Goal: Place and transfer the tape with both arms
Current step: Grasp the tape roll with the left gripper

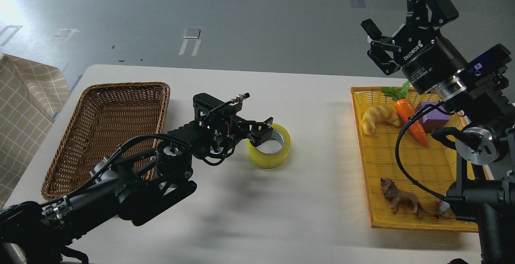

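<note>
The tape (275, 157), a translucent yellow roll with a pale core, lies flat on the white table (281, 215) near its middle. My left gripper (260, 130) reaches in from the left at the roll's left rim. One finger (263, 134) sits over the rim at the core opening. The jaws look apart, and I see no closed hold on the roll. My right gripper (385, 6) is open and empty, raised high above the far end of the yellow tray (372, 199) at the right.
A brown wicker basket (104, 135) stands at the left, beside my left arm. The yellow tray holds a croissant toy (378, 117), a carrot (412, 121), a purple block (432, 115) and a lion figure (400, 199). A checked cloth (24, 107) hangs at far left.
</note>
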Controlling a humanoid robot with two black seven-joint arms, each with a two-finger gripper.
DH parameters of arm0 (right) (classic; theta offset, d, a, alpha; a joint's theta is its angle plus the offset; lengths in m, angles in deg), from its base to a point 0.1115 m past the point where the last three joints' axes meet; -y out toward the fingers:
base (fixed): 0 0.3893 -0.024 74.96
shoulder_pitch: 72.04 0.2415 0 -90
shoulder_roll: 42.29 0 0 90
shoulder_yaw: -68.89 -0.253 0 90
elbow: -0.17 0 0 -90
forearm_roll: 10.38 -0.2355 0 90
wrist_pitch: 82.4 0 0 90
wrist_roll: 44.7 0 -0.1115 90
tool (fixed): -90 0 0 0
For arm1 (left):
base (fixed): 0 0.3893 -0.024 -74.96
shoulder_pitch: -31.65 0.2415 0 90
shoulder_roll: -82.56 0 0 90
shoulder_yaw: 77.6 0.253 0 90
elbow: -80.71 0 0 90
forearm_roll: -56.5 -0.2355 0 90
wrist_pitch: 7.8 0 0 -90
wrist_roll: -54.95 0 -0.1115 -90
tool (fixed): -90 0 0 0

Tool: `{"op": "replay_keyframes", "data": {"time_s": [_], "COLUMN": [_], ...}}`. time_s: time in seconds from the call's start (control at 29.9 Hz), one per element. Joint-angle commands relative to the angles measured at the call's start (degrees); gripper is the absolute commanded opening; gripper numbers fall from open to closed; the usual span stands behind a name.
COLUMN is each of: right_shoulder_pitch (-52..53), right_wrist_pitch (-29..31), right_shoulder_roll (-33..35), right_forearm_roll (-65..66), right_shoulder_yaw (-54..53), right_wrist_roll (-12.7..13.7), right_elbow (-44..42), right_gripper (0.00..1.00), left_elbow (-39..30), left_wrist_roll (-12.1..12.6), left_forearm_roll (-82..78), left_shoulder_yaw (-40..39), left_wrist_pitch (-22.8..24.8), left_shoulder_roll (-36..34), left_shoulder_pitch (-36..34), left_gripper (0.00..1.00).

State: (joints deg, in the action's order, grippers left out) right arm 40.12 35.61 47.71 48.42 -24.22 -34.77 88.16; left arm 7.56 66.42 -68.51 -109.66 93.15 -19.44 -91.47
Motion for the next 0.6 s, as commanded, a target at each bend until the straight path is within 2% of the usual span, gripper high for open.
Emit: {"op": "replay_keyframes", "data": {"time_s": [0.0, 0.13, 0.57], "right_shoulder_pitch": [-0.3, -0.6, -2.0], "right_wrist_pitch": [0.0, 0.0, 0.0], "right_shoulder_roll": [0.0, 0.0, 0.0], "right_forearm_roll": [0.0, 0.0, 0.0], "right_shoulder_yaw": [0.0, 0.0, -0.1], "right_wrist_roll": [0.0, 0.0, -0.1], "right_elbow": [0.1, 0.2, 0.7], "right_gripper": [1.00, 1.00, 1.00], "left_elbow": [1.9, 4.1, 7.1], "left_wrist_roll": [0.1, 1.0, 1.1], "left_forearm_roll": [0.0, 0.0, 0.6], "left_shoulder_yaw": [-0.4, -1.4, -2.0], "left_wrist_pitch": [-0.1, -0.2, -0.6], "left_shoulder_roll": [1.8, 5.3, 4.7], "left_shoulder_pitch": [0.1, 0.0, 0.1], "left_gripper": [0.99, 0.99, 0.99]}}
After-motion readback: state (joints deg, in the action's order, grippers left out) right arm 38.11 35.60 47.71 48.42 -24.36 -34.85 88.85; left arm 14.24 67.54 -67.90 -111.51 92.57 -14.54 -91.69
